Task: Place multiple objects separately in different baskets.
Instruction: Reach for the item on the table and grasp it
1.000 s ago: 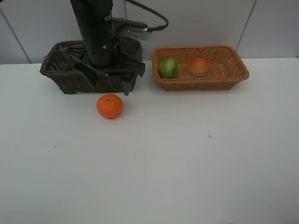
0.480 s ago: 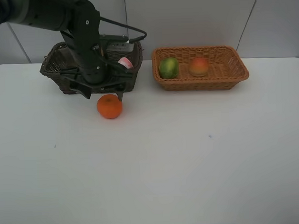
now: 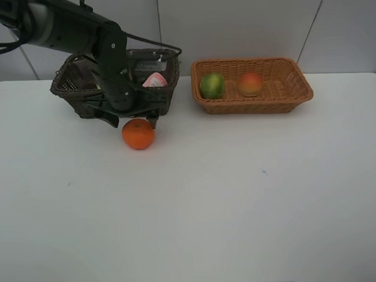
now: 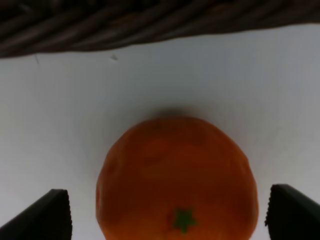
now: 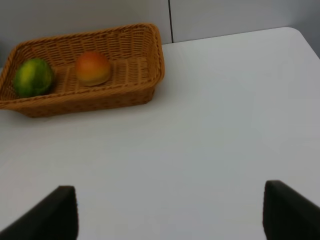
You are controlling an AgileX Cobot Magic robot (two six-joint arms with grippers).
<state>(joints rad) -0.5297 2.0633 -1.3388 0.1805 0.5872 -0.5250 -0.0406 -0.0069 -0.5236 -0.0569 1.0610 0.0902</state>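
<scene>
The orange (image 3: 138,134) lies on the white table just in front of the dark brown basket (image 3: 70,93). My left gripper (image 3: 132,122) hangs open right over it, one finger on each side. In the left wrist view the orange (image 4: 177,175) sits between the open fingertips (image 4: 46,215), with the dark basket wall (image 4: 150,22) behind. A pink object (image 3: 154,80) shows inside the dark basket. The green fruit (image 3: 212,85) and the peach-like fruit (image 3: 251,84) lie in the light tan basket (image 3: 255,107). My right gripper (image 5: 167,215) is open and empty above bare table. The cup and pump bottle are hidden.
The left arm (image 3: 113,63) reaches over the dark basket and covers much of its inside. The right wrist view shows the tan basket (image 5: 100,97) with the green fruit (image 5: 32,77) and the peach-like fruit (image 5: 93,67), and the table's far edge (image 5: 240,35).
The left arm has swung forward and down from over the dark basket, bringing its open gripper onto the orange. The pink object in the dark basket came into view.
</scene>
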